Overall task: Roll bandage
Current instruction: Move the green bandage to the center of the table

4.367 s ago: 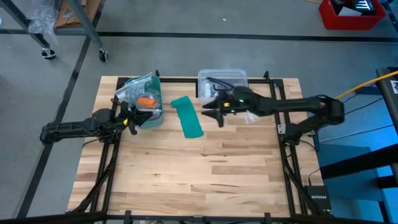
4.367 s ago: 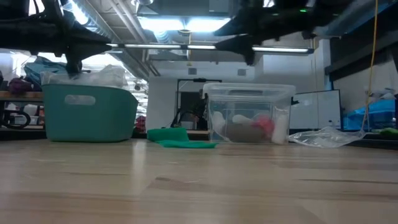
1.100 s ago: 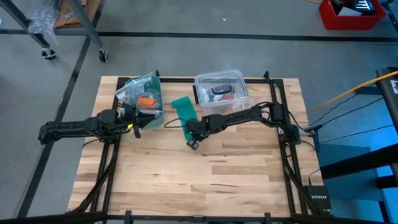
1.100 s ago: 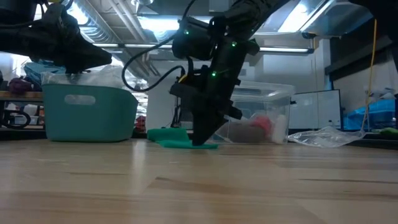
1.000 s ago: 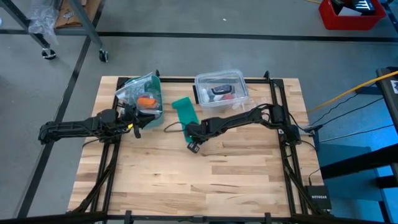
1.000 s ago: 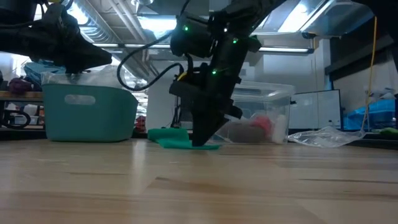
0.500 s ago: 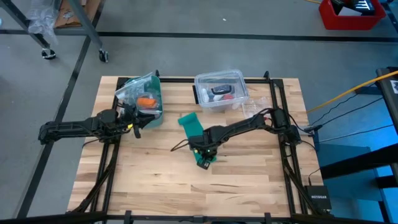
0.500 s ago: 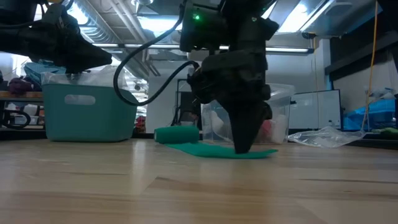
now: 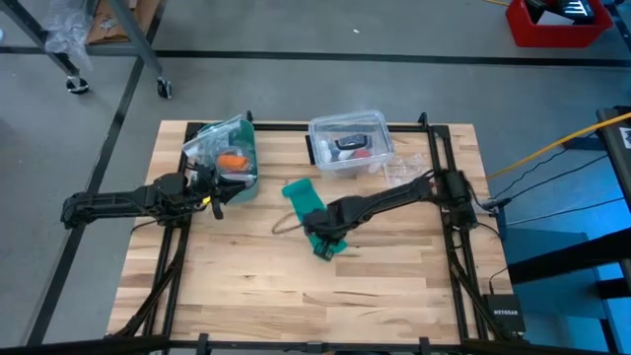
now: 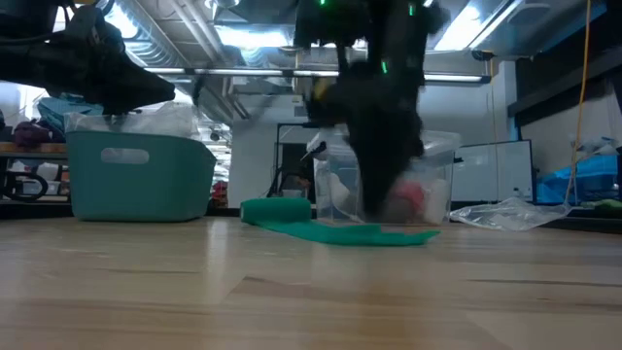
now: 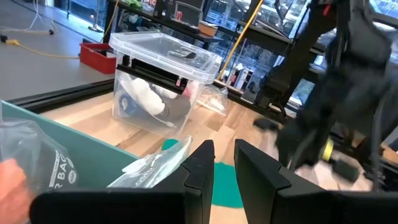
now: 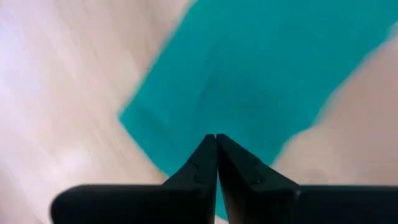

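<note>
Right gripper [image 9: 324, 247] moves low over the near end of the bandage [image 9: 308, 211], fingers pinched together with no gap I can see; the right wrist view shows the two dark tips meeting right at the teal fabric's edge. Whether cloth is actually trapped between them I can't confirm from here, though the tips are still above it.

Bandage lies partly rolled on the wooden table [image 9: 256, 296]. Taking the clear lidded box [image 9: 350, 144] as my landmark: the strip starts just in front of it, toward the teal bin [image 9: 229, 158], and its long axis runs away from the box toward the table's middle, slanting a little. The low view shows its far end rolled up, the rest thin against the wood.

My read: rolling has to travel along that axis, from the roll at the box end toward the gripper's end. The right arm is clearly the nearer one, already at that end.

Left gripper [image 9: 213, 185] waits up beside the bin, well apart from the strip, fingers nearly closed on nothing.
</note>
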`<action>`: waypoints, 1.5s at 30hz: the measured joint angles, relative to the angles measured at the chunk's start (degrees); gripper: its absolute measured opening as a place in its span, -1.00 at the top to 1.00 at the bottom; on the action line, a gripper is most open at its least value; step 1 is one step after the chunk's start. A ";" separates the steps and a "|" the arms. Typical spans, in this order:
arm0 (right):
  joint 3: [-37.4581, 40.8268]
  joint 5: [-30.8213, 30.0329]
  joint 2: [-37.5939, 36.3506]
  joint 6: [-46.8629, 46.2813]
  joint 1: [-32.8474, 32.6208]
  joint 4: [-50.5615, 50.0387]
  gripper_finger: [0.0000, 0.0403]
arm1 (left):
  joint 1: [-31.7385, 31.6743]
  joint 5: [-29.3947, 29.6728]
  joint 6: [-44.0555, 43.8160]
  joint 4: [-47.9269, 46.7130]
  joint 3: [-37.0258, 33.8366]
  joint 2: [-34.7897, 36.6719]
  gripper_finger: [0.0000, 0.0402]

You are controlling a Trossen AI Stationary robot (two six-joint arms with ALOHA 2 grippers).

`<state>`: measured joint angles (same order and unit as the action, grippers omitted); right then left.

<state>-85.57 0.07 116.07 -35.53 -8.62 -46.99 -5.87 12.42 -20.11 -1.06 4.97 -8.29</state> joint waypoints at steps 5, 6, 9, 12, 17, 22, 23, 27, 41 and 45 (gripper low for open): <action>-0.19 -8.58 -4.39 0.04 -0.05 0.58 0.92 | 0.00 0.00 2.59 0.17 0.00 0.00 0.72; -0.14 -9.71 -4.81 0.03 -0.05 0.56 0.92 | 0.00 0.00 2.57 0.17 0.00 0.00 0.72; -0.28 -12.72 -5.76 0.63 0.37 1.15 0.92 | 0.00 0.00 2.43 0.22 0.00 0.00 0.72; -0.29 -12.58 -5.09 3.82 1.36 2.71 0.92 | 0.00 0.00 0.76 0.22 0.00 0.00 0.72; -0.36 -9.84 -4.75 8.23 3.54 7.91 0.92 | 0.00 0.01 -1.88 0.44 0.00 0.02 0.72; -0.31 -9.53 -3.49 11.74 5.04 10.28 0.92 | 0.00 0.02 -2.65 0.52 0.00 0.02 0.72; -0.31 -9.53 -3.17 12.09 5.38 10.27 0.92 | 0.00 0.02 -2.65 0.53 0.00 0.03 0.72; -0.31 -9.53 -1.31 13.13 6.18 10.44 0.92 | 0.00 0.02 -3.33 0.55 0.00 0.04 0.72; -0.37 -3.09 5.60 11.54 4.03 7.77 0.92 | 0.00 0.00 -3.18 0.48 0.00 0.00 0.72; -0.19 -1.36 5.91 11.47 2.79 6.94 0.92 | 0.00 0.00 -3.16 0.42 0.00 0.00 0.72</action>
<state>-85.76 -1.29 121.98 -24.05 -5.82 -40.05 -5.87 12.43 -23.27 -0.64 4.97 -8.29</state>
